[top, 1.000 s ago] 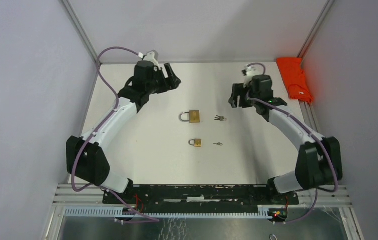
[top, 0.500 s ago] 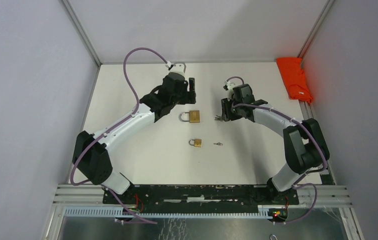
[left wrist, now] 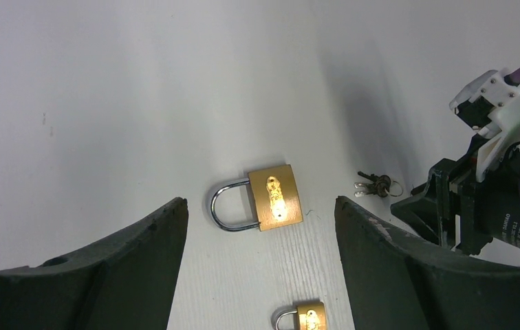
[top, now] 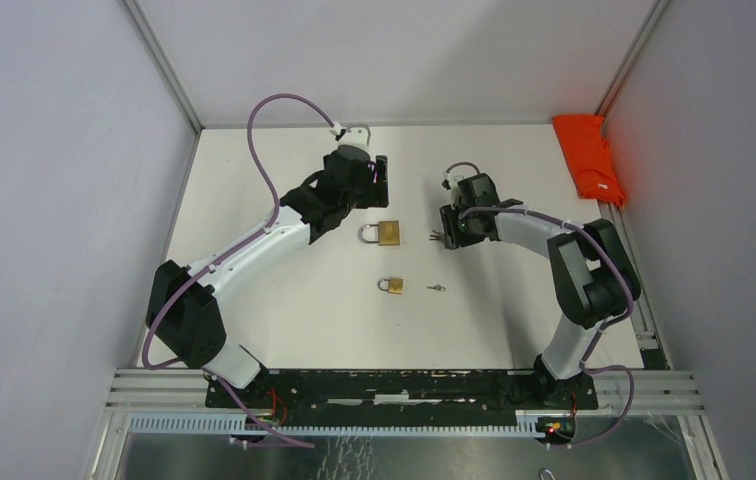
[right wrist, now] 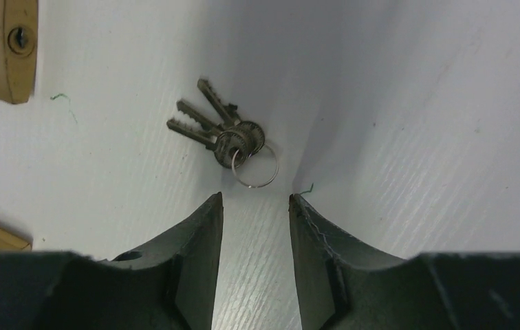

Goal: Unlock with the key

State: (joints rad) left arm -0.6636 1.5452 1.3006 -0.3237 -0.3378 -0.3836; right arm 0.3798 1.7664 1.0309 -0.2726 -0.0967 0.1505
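Keys (right wrist: 226,134), light, thin and likely slippery, lie flat mid-frame; best pinched by their heads. Right end effector (right wrist: 255,206) stands open, empty, just below them; left end effector (left wrist: 261,206) gapes wide.

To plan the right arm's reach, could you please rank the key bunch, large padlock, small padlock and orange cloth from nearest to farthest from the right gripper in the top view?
1. key bunch: just before the right gripper.
2. large padlock: to its left.
3. small padlock: left, nearer the bases.
4. orange cloth: far right corner.
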